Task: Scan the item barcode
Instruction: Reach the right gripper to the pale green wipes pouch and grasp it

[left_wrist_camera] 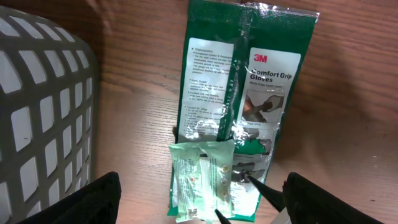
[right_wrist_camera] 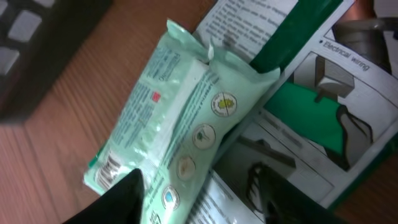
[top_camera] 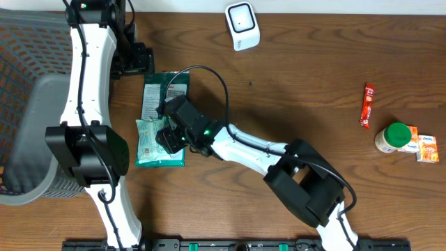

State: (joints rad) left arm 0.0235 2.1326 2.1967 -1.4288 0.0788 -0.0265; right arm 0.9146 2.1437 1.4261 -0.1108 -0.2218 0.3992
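Observation:
A light green wipes pack [top_camera: 148, 139] [left_wrist_camera: 202, 180] [right_wrist_camera: 180, 118] lies on top of a dark green 3M glove packet [top_camera: 166, 87] [left_wrist_camera: 249, 68] [right_wrist_camera: 311, 99]. A barcode [right_wrist_camera: 111, 168] shows at the pack's end. My right gripper [top_camera: 171, 130] [right_wrist_camera: 199, 202] is low over both, jaws apart. One finger [right_wrist_camera: 127, 199] overlaps the pack's edge and the other finger [right_wrist_camera: 273, 199] is over the glove packet. My left gripper [top_camera: 136, 61] [left_wrist_camera: 214, 208] stands wide open above the packets' far end, holding nothing. The white scanner [top_camera: 242, 26] sits at the back.
A grey basket [top_camera: 28, 104] [left_wrist_camera: 43, 93] stands at the left, close beside the packets. At the right lie a red sachet [top_camera: 367, 104], a green-capped jar [top_camera: 394, 137] and small orange packets [top_camera: 424, 146].

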